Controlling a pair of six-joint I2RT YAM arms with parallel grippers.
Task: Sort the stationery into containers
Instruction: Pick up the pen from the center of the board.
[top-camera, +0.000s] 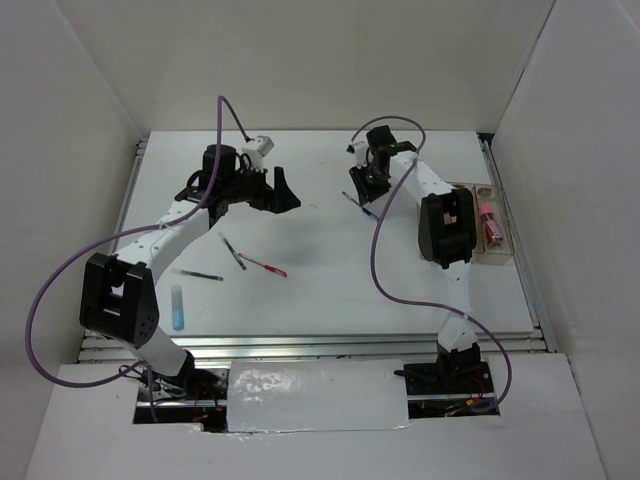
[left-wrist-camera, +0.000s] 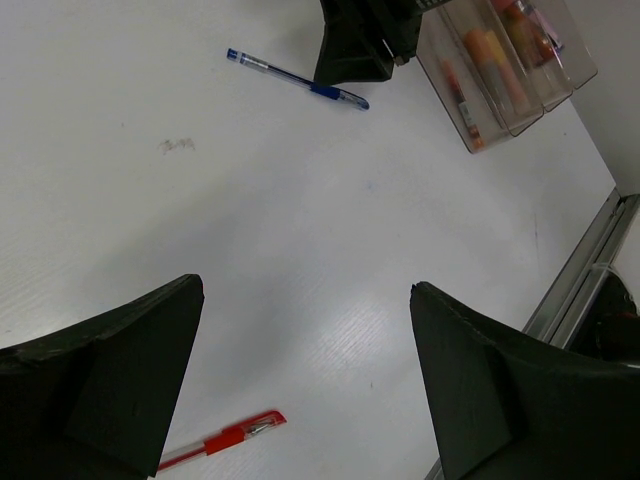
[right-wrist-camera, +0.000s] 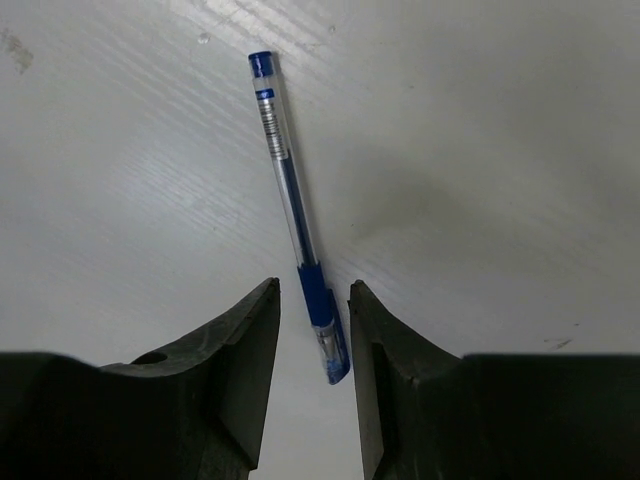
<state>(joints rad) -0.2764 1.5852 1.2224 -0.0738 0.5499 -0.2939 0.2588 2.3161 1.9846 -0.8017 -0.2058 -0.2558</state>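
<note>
A white table (top-camera: 330, 300) carries everything. The left arm reaches over its far left part, and the left hand (left-wrist-camera: 305, 375) is spread wide above bare table with nothing between its fingers. The right arm bends in from the right side. The right hand (right-wrist-camera: 312, 300) is low at the table, with its two fingers drawn close together but not pressed shut. They stand on either side of the grip end of a blue pen (right-wrist-camera: 292, 200). A thin gap shows on each side, so the pen is not pinched and lies flat on the table, far of centre.

Three joined clear bins (top-camera: 497, 254) sit at the table's right edge, partly hidden by the right arm. Inside, in separate compartments, are an orange marker (left-wrist-camera: 490, 62), a thin orange-red pen (left-wrist-camera: 455, 88) and a pink-capped thing (top-camera: 487, 215).

The rest lies loose on the table, left of centre:
- A light-blue marker (top-camera: 177, 307) lies beside the left arm's elbow.
- A dark green pen (top-camera: 195, 273) lies just beyond the marker.
- A red pen (top-camera: 265, 265) and a dark pen (top-camera: 232, 252) lie near the middle, their ends close; whether they touch I cannot tell
</note>
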